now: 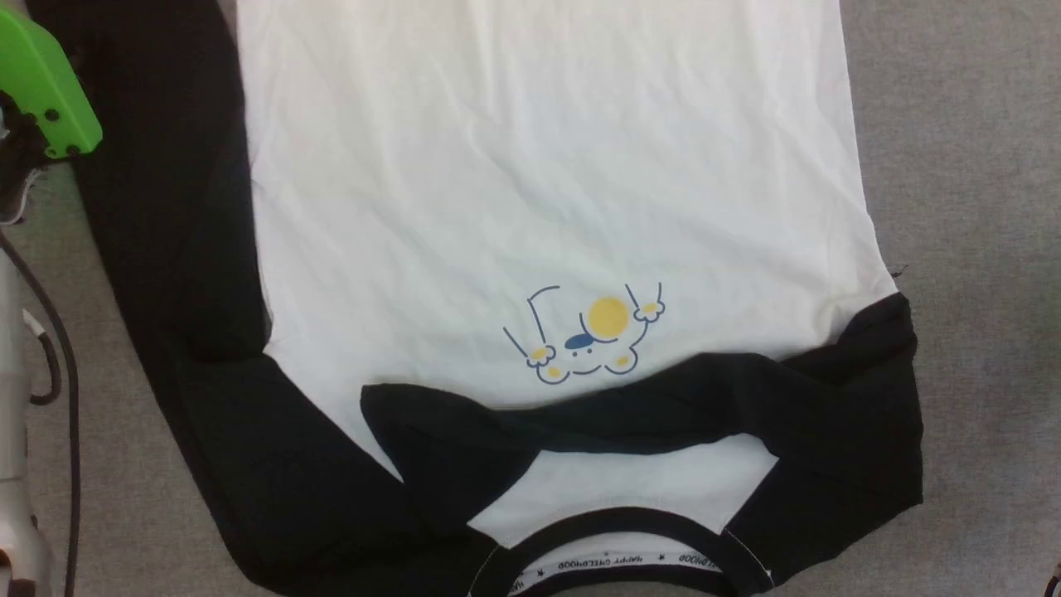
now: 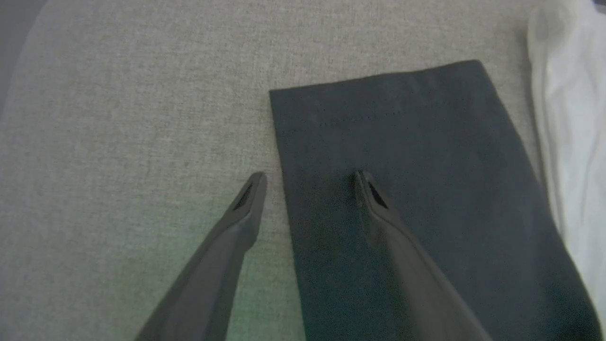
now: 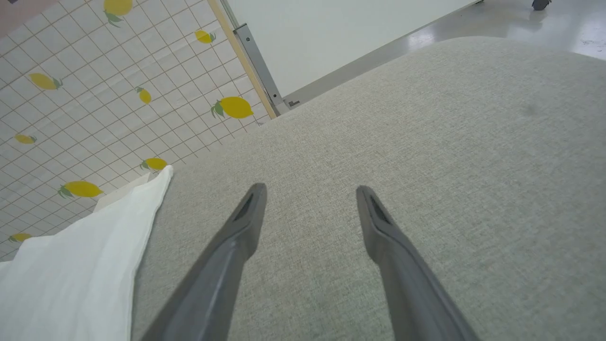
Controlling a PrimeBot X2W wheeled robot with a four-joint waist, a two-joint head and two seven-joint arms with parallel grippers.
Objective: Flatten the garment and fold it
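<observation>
The garment lies spread on the grey cloth-covered table, front side up, with its lettered black collar at the near edge and the white body running away to the far side. The small yellow-and-blue cartoon print sits on the chest just beyond a black fold. That fold is the right sleeve, turned inward and lying crumpled across the chest from the right shoulder toward the middle. The left sleeve lies straight and flat along the left side of the body. A green casing shows at the far left, above this sleeve, with dark cables below it. The left gripper stands with its jaws spread wide and holds nothing. One finger is over the black sleeve near its cuff and the other over bare table just beside the sleeve's edge — whether either finger touches, I cannot tell. The right gripper is likewise spread wide and empty over bare grey table, well apart from a white corner of the garment to its left, with a lemon-patterned wall beyond the table's edge.
</observation>
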